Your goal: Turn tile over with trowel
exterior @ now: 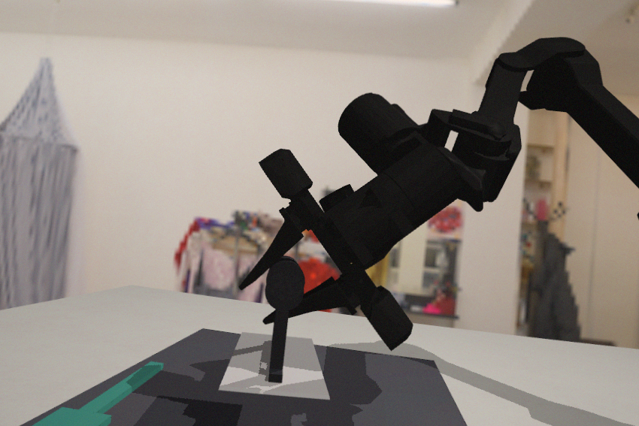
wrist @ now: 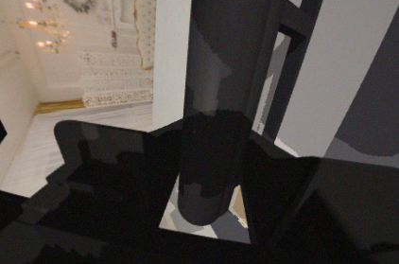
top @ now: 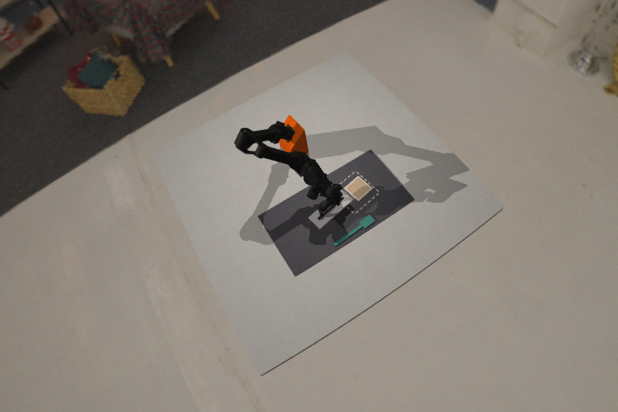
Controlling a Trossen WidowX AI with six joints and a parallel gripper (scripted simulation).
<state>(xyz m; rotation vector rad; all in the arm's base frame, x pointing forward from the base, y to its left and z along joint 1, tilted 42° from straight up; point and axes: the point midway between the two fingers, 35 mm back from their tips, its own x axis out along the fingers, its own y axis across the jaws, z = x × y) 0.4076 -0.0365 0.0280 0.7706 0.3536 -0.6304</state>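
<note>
Tile is seen lying flat within the dashed outline, its plain tan face turned up. The black handle of the trowel is clasped by the gripper above the mat.

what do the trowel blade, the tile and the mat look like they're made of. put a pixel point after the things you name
Trowel blade [top: 315, 219] [exterior: 305, 386]: probably metal, going by its thin, flat, pale grey sheet.
Tile [top: 358, 188]: perhaps ceramic or wood; a smooth tan face with a paler border leaves it open.
Mat [top: 295, 259] [exterior: 407, 385]: maybe rubber or fabric, flat, dark grey and without shine.
</note>
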